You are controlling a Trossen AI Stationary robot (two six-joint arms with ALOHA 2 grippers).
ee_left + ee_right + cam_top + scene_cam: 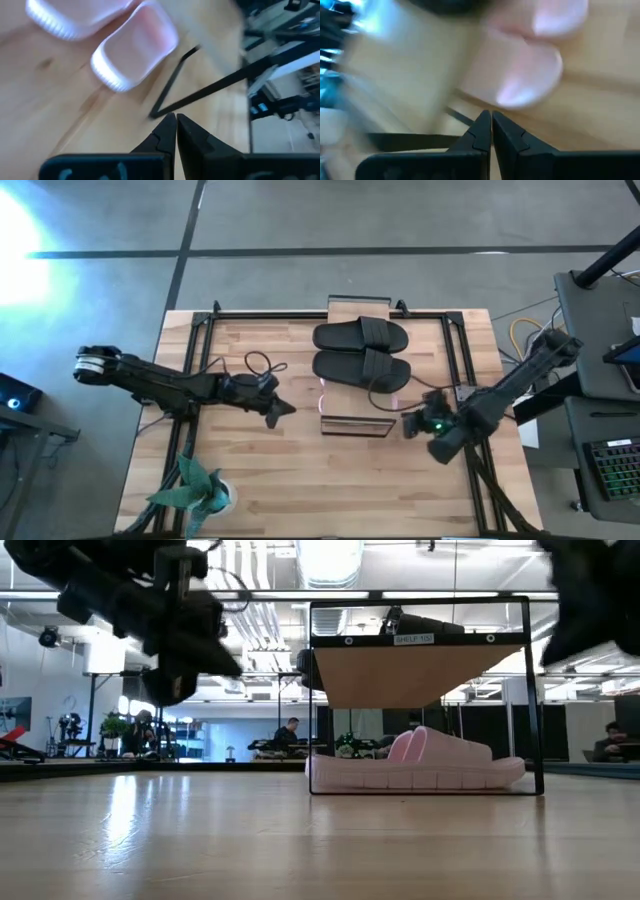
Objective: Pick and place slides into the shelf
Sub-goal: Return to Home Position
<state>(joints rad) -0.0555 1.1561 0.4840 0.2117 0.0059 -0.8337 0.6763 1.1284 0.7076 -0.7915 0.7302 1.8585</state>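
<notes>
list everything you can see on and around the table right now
black slides: 2, matte black, side by side on top of the shelf
pink slides: 2, pale pink, on the table under the shelf
shelf: 1, light wood top with dark metal frame, around the middle of the table
toy plant: 1, green, table corner on the left arm's side
table: 1, light wood
people: at least 2, in the room beyond the table
left gripper: 1, dark, shut and empty, left of the shelf
right gripper: 1, dark, shut and empty, right of the shelf
</notes>
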